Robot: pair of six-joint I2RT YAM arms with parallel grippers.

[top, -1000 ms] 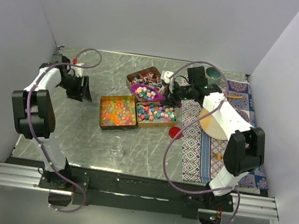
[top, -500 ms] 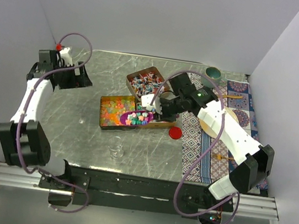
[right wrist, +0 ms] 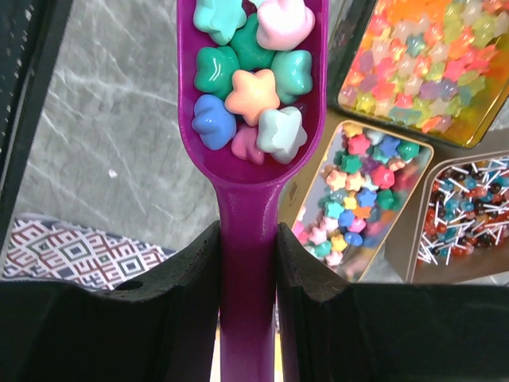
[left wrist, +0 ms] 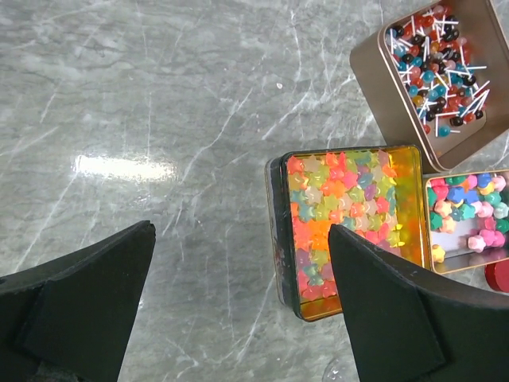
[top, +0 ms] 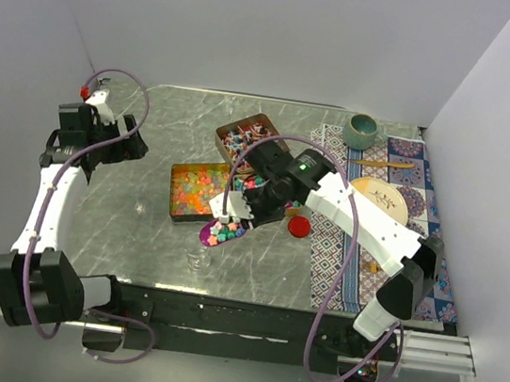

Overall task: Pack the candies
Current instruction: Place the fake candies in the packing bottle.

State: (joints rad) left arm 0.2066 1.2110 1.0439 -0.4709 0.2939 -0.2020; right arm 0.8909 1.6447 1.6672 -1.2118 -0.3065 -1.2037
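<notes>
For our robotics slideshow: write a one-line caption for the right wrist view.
Right gripper holds a purple scoop heaped with star-shaped candies above the marble table.

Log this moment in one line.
right gripper: shut on purple scoop | scoop: loaded with star candies, near glass | left gripper: open, empty

Top camera sits high behind the arm bases, tilted down and forward, and takes in the whole desk (top: 137, 222) from far off. Left wrist camera hangs well above the desk and looks almost straight down. Right wrist camera is in tight, peering along the purple scoop (right wrist: 248, 159) clamped in the right gripper (right wrist: 246, 239). All three views share the orange candy tin (left wrist: 274, 231).
</notes>
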